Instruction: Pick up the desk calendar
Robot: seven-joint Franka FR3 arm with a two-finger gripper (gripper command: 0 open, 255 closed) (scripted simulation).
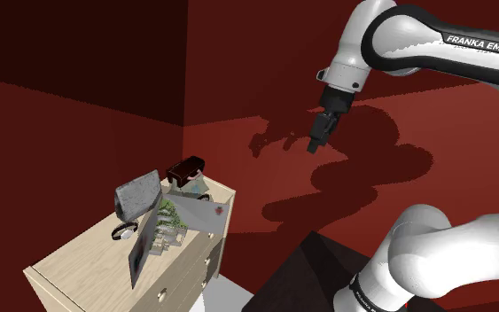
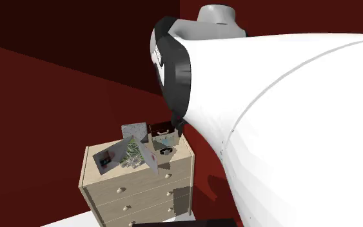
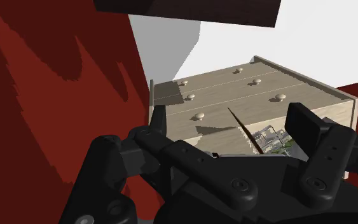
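Note:
The desk calendar stands on top of a light wooden dresser as a folded tent of flat panels with a small green tree picture between them. From the second exterior view the calendar sits at the middle of the dresser top. My black gripper hangs high in the air, well up and to the shoulder view's right of the dresser, touching nothing. In the wrist view the gripper is open, nothing between its fingers, and the calendar's thin edge lies beyond them on the dresser.
A grey tilted card-like object, a dark box and a black ring share the dresser top with the calendar. Dark red walls stand behind. The dresser front has several knobbed drawers. A large white arm link blocks the second exterior view's right.

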